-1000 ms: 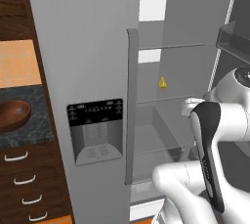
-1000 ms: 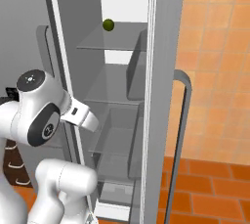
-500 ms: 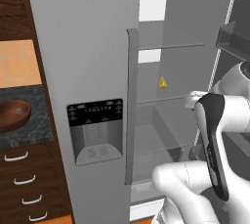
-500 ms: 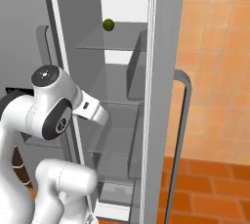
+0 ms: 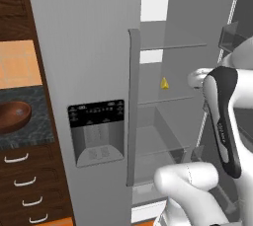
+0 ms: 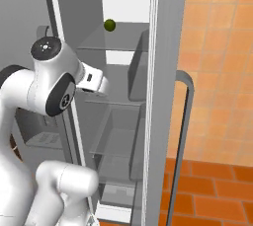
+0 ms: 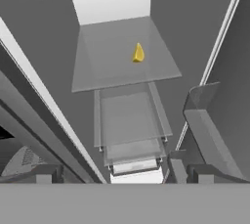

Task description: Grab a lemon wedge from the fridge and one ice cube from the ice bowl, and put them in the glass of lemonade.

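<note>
The fridge [image 5: 84,47] has its left door shut and its right side standing open. The lemon wedge [image 5: 164,83] lies on a glass shelf inside, small and bright yellow. In the hand view the lemon wedge [image 7: 138,53] sits ahead, up the picture, alone on that shelf. My gripper [image 7: 119,173] is open, its tips far apart with nothing between them, well short of the wedge. In the right base view my gripper [image 6: 97,80] sits at the fridge opening, level with the middle shelf. The ice bowl [image 5: 12,116] rests on the dark counter at far left. The glass of lemonade is out of view.
A small green round fruit [image 6: 109,24] sits on the upper shelf. The open door [image 6: 165,87] with its long handle [image 6: 184,136] stands to the right, and a door bin [image 7: 210,130] juts in beside my hand. Clear drawers [image 7: 129,120] lie below the wedge's shelf.
My hand has risen and pushed forward from the lower shelves to the middle shelf's height at the fridge opening. The jaws have stayed open. The wedge has not moved.
</note>
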